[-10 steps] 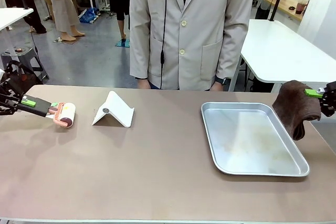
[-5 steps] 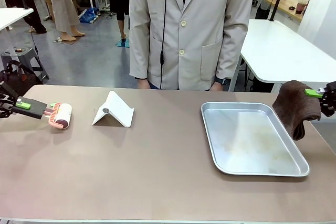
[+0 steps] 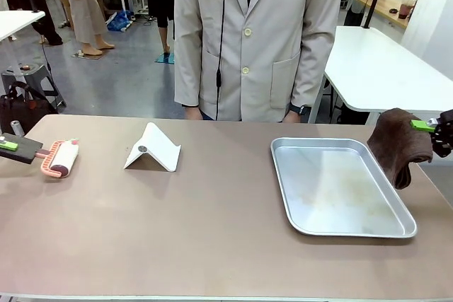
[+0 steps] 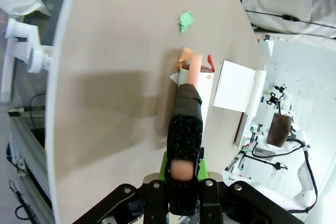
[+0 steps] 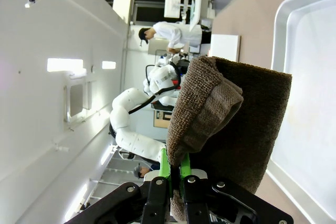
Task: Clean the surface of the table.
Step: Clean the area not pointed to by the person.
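The taupe-brown table (image 3: 212, 224) spans the front view. At its far left lies a lint roller (image 3: 60, 158) with a pink frame and white roll. My left gripper (image 3: 7, 146) is shut on its dark handle at the picture's left edge. In the left wrist view the gripper (image 4: 184, 176) clamps that speckled dark handle (image 4: 185, 135), with the roller head (image 4: 195, 80) resting on the table (image 4: 121, 51). At the right edge my right gripper (image 3: 433, 127) is shut on a brown cloth (image 3: 400, 145), which hangs above the table's right side. The right wrist view shows the cloth (image 5: 226, 114) bunched between my right gripper (image 5: 175, 174).
A shiny metal tray (image 3: 340, 189) lies right of centre, just left of the hanging cloth. A white folded stand (image 3: 152, 148) sits left of centre. A small green scrap (image 4: 185, 21) lies on the table beyond the roller. A person in a beige coat stands at the far edge.
My left gripper has drawn the lint roller leftward across the table, towards its left edge. The right gripper and cloth have stayed put.
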`<state>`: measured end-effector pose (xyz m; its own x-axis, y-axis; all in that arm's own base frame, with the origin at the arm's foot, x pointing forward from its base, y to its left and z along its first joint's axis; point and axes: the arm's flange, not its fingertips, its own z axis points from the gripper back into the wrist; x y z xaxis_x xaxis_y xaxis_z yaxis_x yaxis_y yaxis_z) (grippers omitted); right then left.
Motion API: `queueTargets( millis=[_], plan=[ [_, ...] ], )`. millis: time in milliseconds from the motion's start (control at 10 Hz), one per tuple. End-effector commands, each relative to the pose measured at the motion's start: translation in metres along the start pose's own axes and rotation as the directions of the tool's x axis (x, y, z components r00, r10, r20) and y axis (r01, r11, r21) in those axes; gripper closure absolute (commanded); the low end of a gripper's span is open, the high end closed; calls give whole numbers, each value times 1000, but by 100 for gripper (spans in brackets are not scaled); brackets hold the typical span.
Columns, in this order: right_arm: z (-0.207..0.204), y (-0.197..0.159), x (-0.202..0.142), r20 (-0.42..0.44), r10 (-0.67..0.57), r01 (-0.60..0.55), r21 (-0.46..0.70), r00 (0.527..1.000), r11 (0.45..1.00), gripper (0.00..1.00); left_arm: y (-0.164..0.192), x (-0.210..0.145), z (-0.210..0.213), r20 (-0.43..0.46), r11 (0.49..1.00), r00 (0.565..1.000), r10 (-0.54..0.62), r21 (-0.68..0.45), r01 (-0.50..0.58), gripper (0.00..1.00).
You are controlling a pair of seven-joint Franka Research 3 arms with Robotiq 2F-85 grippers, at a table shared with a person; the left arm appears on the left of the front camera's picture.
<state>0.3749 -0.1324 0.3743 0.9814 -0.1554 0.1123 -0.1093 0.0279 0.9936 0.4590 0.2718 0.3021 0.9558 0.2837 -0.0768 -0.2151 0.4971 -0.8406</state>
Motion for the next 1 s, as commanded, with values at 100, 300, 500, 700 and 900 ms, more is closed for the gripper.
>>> queueTargets(
  millis=[100, 300, 500, 700, 900],
  plan=[
    [0, 5, 0, 0, -5, 5, 1, 1000, 1000, 93, 23, 11, 23, 33, 992, 999, 14, 121, -18, 99],
    [0, 5, 0, 0, -5, 5, 1, 1000, 1000, 93, 30, 13, 36, 62, 994, 998, 18, 105, -25, 99],
    [0, 5, 0, 0, -5, 5, 1, 1000, 1000, 93, 28, 11, 54, 77, 999, 997, 1, -32, 2, 99],
    [0, 5, 0, 0, -5, 5, 1, 1000, 1000, 93, 11, -5, 81, 124, 988, 991, -58, -132, 74, 99],
    [0, 5, 0, 0, -5, 5, 1, 1000, 1000, 93, -9, -29, 105, 176, 974, 975, -134, -159, 162, 99]
  ],
)
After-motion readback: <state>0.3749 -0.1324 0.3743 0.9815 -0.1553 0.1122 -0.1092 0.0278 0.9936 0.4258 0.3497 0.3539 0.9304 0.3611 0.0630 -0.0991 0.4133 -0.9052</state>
